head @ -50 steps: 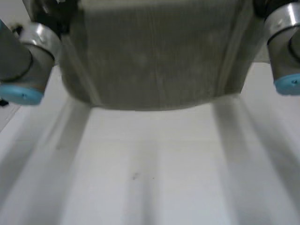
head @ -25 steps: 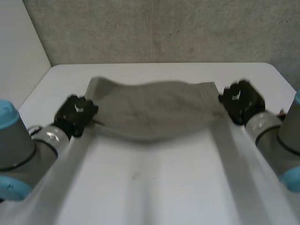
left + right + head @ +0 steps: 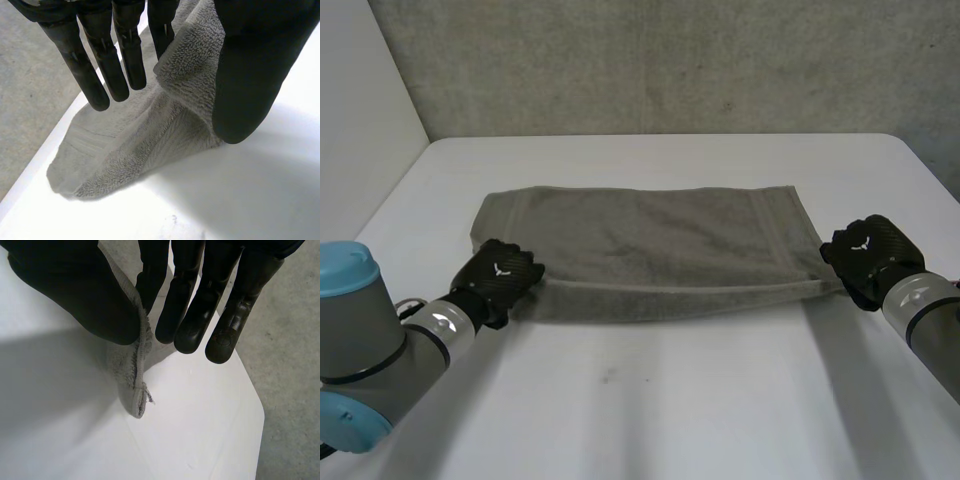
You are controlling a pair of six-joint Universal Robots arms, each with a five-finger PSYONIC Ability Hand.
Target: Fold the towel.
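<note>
Towel: a grey terry towel lies spread wide across the middle of the white table. Its long sides run left to right, and the near long edge shows as a thicker, darker strip.
Far side of towel: flat on the table, with the far-left corner rounded and a little rumpled.
Near-left corner: raised off the table into the left hand. In the left wrist view the cloth slopes down from there to the tabletop.
Left hand's hold: the thumb presses the towel's edge against the nearest of the fingers. The other fingers are straight and slightly spread above the cloth.
Near-right corner: pinched in the right hand. In the right wrist view a short tip of the corner hangs below the pinch and reaches the table.
Right hand's hold: the thumb clamps the cloth against one finger, and the remaining fingers are straight and close together beside it.
Arms: the left arm and right arm reach in from the near corners, well apart, one at each end of the towel.
Surroundings: a grey wall stands beyond the table's far edge, with a white panel at the left.
</note>
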